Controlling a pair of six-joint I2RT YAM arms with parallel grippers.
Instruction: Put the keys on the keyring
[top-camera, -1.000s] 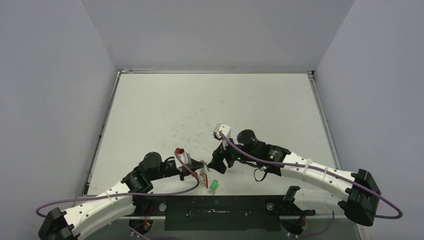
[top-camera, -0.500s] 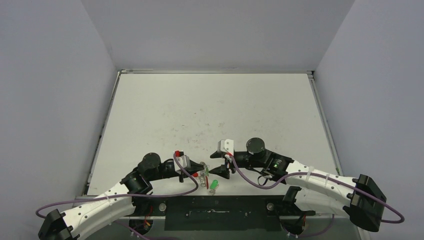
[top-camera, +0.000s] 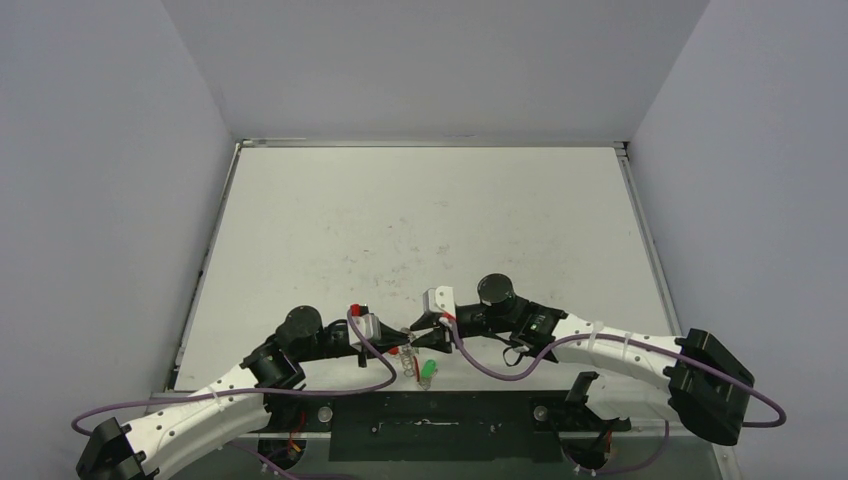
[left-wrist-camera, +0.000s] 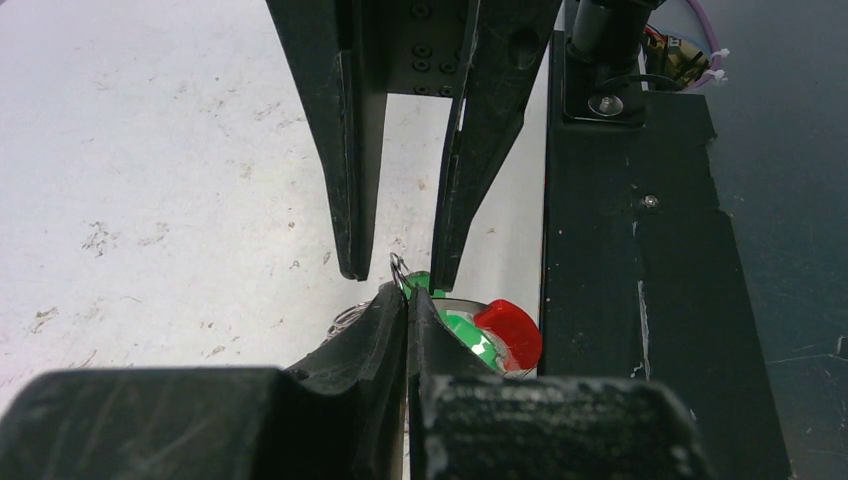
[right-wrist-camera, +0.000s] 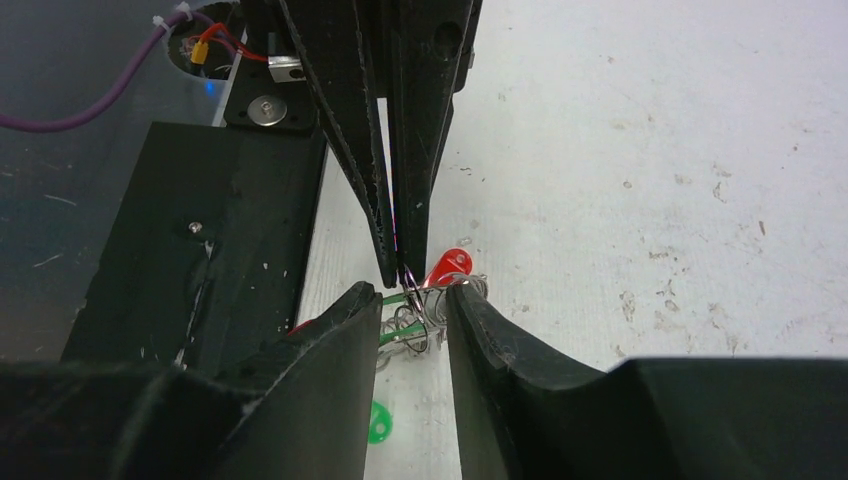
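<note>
The left gripper (left-wrist-camera: 407, 297) is pinched shut on the keyring (right-wrist-camera: 447, 267); the right gripper (right-wrist-camera: 413, 300), half open, straddles its coil.

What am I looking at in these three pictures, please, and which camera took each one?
Two robot arms, the left arm and the right arm, are bolted at the near edge of a white table. The wide picture comes from a fixed camera above and behind them; the close-ups come from a camera on each wrist. The left hand is shut on the wire keyring, which has a red sleeve. The right hand is open around the ring. A green-headed key lies on the table nearby.
</note>
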